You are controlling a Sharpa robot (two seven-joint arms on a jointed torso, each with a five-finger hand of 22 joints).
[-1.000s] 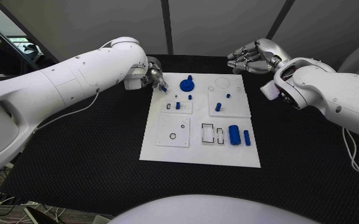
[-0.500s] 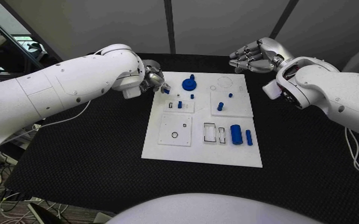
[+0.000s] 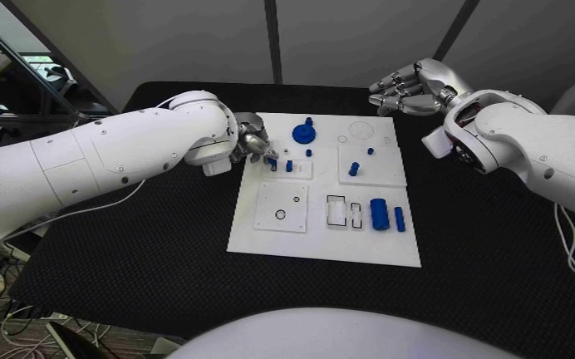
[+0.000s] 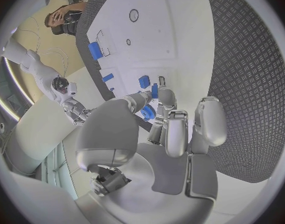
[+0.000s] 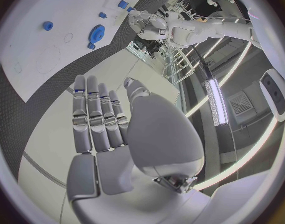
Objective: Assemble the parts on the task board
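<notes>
The white task board [image 3: 323,247] lies in the middle of the table. My left hand [image 3: 252,145] hovers over the board's far left part and pinches a small blue part [image 3: 271,159] between thumb and fingers; the left wrist view shows that part [image 4: 148,113] at the fingertips [image 4: 167,97] just above the board [image 4: 161,30]. A blue gear [image 3: 303,134] and small blue pegs [image 3: 352,169] stand on the board's far half. Two blue cylinders [image 3: 377,213] lie at its right. My right hand [image 3: 407,93] hangs beyond the far right corner, fingers side by side, holding nothing.
Two empty rectangular slots [image 3: 334,210] sit beside the cylinders, and a square plate with round holes [image 3: 282,207] lies on the board's left. Black matting [image 3: 132,243] surrounds the board on all sides. Grey wall panels stand behind the table.
My left hand has moved with the blue part from the board's far left edge inward and nearer, over the small plate's empty slot. The right hand has stayed where it was.
</notes>
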